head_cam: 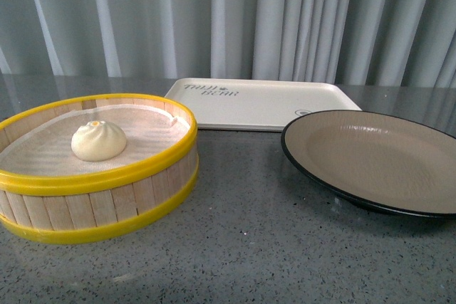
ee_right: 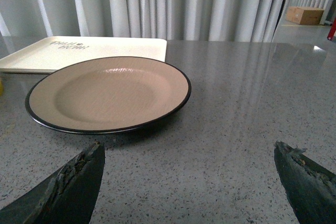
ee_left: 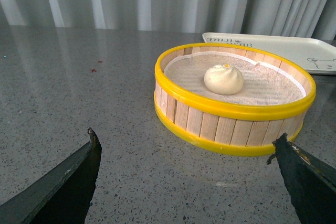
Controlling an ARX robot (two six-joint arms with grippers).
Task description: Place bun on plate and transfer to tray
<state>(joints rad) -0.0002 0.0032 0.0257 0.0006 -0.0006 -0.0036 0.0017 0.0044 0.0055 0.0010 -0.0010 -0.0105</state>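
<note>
The bun [head_cam: 98,140] sat in the basket [head_cam: 107,204]. The left gripper [ee_left: 186,136] and right gripper [ee_right: 187,145] were wide open, seemingly holding nothing.

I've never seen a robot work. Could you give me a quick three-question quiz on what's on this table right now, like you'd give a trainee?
1. True or false: the bun sits inside the steamer basket, and the plate holds nothing.
2. In the front view, which thing lies farthest from the robot?
A) the tray
B) the plate
C) the steamer basket
3. Fill in the blank: the left gripper and the right gripper both stand ____, holding nothing.

Key: 1 true. 2 A, since the tray lies behind both the steamer basket and the plate. 3 open.
</note>
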